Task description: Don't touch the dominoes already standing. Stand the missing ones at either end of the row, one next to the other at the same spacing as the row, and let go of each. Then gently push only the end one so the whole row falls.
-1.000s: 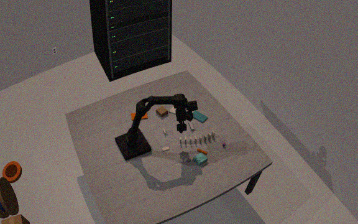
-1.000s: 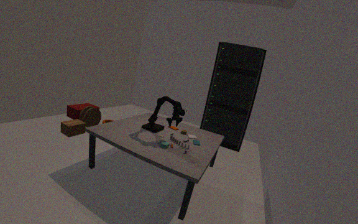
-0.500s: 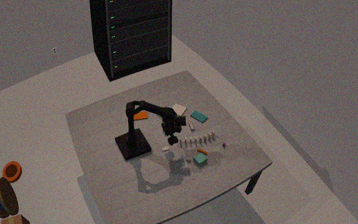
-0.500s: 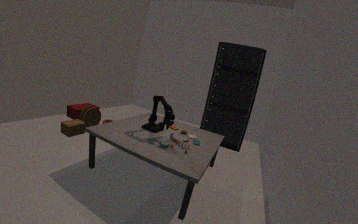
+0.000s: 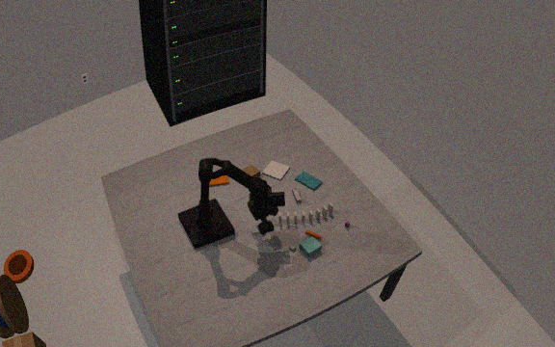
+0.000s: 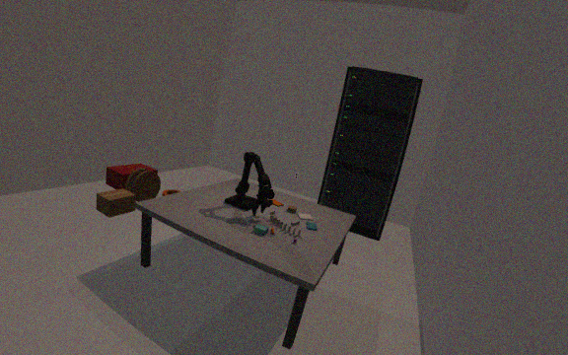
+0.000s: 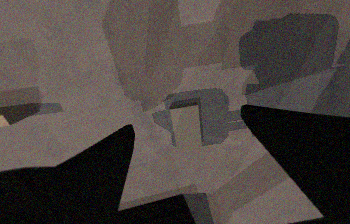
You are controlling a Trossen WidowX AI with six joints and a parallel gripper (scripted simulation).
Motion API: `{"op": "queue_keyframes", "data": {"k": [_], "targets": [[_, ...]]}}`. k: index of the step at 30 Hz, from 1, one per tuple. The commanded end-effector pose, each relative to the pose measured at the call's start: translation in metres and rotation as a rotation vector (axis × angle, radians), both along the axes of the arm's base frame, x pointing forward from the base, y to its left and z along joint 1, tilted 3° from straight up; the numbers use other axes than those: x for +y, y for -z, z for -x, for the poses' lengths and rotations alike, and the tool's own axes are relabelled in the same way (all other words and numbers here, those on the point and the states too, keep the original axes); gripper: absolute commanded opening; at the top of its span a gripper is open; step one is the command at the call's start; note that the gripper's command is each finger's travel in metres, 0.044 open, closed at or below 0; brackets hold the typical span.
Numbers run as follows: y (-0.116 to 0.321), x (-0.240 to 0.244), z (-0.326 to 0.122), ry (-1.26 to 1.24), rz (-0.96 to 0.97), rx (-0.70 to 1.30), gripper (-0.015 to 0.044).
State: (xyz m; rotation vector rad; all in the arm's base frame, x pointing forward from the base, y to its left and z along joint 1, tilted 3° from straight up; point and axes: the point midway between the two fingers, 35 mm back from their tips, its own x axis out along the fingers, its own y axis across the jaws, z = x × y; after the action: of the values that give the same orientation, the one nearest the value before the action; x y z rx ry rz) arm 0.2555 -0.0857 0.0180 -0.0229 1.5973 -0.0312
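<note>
A row of several pale dominoes stands on the table, running right from the arm. My gripper is open and empty, low over the table just off the row's left end. In the wrist view a pale loose domino lies on the table below, between the two dark fingers and apart from both. Another loose domino lies flat behind the row. The domino under the gripper is hidden in the top and exterior views.
A teal block and an orange stick lie in front of the row, and a small purple piece lies off its right end. A teal slab, a white slab, a tan block and an orange slab lie behind. The arm's base stands at the left.
</note>
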Motion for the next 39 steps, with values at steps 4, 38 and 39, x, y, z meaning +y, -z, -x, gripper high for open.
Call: {"op": "queue_keyframes", "data": {"k": [4,38,39], "targets": [[0.011,0.0,0.001,-0.003,0.006,-0.01,0.044],[0.022,0.0,0.002,-0.003,0.006,-0.01,0.0107],[0.022,0.0,0.002,-0.003,0.006,-0.01,0.0107]]}}
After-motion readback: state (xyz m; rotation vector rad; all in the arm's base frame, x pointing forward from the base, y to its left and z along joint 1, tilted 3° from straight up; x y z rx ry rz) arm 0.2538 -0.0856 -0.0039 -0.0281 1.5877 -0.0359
